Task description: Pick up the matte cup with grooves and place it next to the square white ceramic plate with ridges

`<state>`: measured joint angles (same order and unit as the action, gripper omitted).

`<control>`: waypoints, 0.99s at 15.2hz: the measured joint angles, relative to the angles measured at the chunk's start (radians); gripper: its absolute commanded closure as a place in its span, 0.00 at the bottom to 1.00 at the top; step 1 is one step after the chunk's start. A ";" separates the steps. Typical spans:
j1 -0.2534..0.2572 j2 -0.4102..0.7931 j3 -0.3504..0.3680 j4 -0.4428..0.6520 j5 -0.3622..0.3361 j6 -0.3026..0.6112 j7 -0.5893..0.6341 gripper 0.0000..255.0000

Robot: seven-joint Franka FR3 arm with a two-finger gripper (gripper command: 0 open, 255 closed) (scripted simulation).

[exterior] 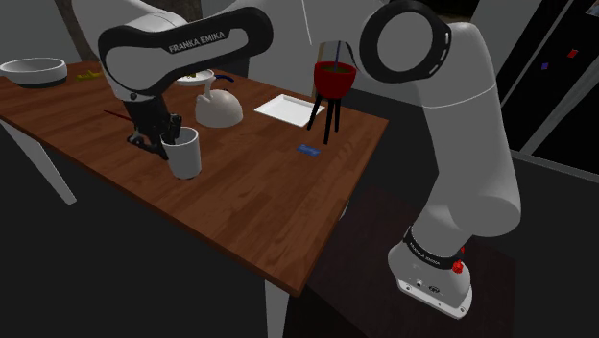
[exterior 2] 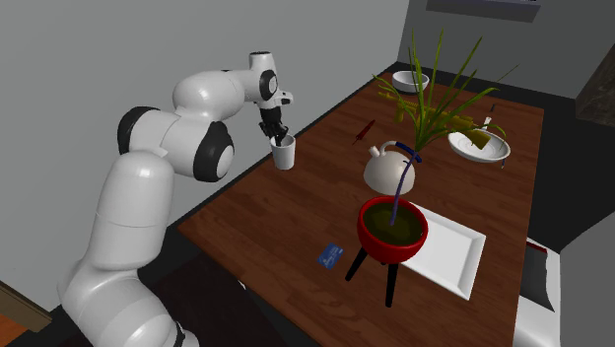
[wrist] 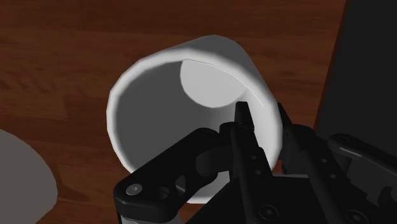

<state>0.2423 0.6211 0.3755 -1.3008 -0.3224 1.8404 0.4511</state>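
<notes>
A plain white cup (exterior: 186, 154) stands near the wooden table's edge, at the shoulder view's left. The black gripper (exterior: 170, 132) comes down on the cup's rim and is shut on it. In the wrist view one finger (wrist: 242, 116) is inside the cup (wrist: 191, 89) and the other is outside its wall, clasping it in the gripper (wrist: 262, 116). Whether the cup's base touches the table I cannot tell. The square white plate (exterior: 288, 108) lies farther along the table, past a teapot. From across the table, the cup (exterior 2: 285, 155) and gripper (exterior 2: 277, 136) are far from the plate (exterior 2: 451, 254).
A white teapot (exterior: 219, 107) sits between cup and plate. A red plant pot on a black tripod (exterior: 332, 84) stands beside the plate, with a small blue card (exterior: 309, 150) near it. A white bowl (exterior: 34, 70) sits at the table's (exterior: 250, 197) far end.
</notes>
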 measured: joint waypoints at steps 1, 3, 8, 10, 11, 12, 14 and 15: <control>0.002 0.000 0.001 0.013 0.001 -0.013 -0.001 1.00; 0.005 -0.005 0.002 0.035 0.004 -0.039 -0.006 1.00; 0.011 -0.013 0.005 0.088 0.009 -0.097 -0.014 1.00; 0.016 -0.012 0.005 0.119 0.010 -0.127 -0.020 1.00; 0.019 -0.007 0.005 0.141 0.010 -0.144 -0.023 1.00; 0.021 -0.009 0.006 0.152 0.011 -0.157 -0.024 1.00; 0.024 -0.008 0.006 0.178 0.011 -0.181 -0.029 1.00; 0.028 -0.004 0.005 0.198 0.011 -0.196 -0.030 1.00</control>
<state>0.2704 0.6170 0.3810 -1.1033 -0.3118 1.6448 0.4207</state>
